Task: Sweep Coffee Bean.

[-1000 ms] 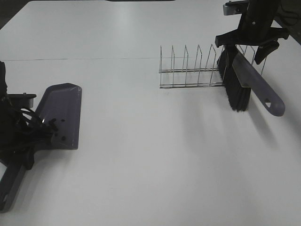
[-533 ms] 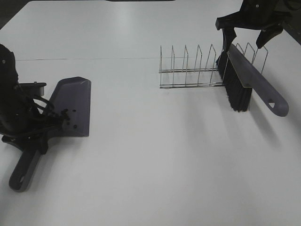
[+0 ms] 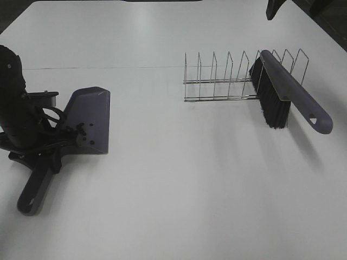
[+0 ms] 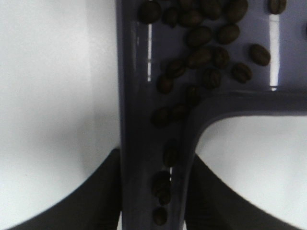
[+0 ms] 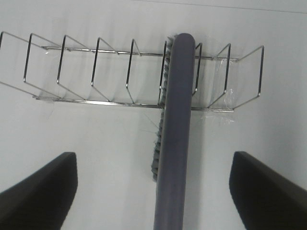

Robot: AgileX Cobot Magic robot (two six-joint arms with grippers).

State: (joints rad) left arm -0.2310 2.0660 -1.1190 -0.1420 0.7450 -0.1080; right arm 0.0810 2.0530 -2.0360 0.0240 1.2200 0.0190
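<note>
The white table (image 3: 179,189) carries a wire rack (image 3: 222,78) toward its far right, with the brush (image 3: 290,95) slotted into it, bristles down and handle sticking out toward the front. On the left lies the grey dustpan (image 3: 89,122), its handle clamped between the fingers of the left gripper (image 4: 151,191). The right gripper (image 5: 153,184) hangs above the brush with its fingers spread wide, touching nothing. The coffee beans (image 4: 206,48) sit inside the dustpan, some trailing down its handle channel.

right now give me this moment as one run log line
left claw: shut on dustpan handle | coffee beans: in dustpan | right claw: open, above brush | brush: resting in wire rack
</note>
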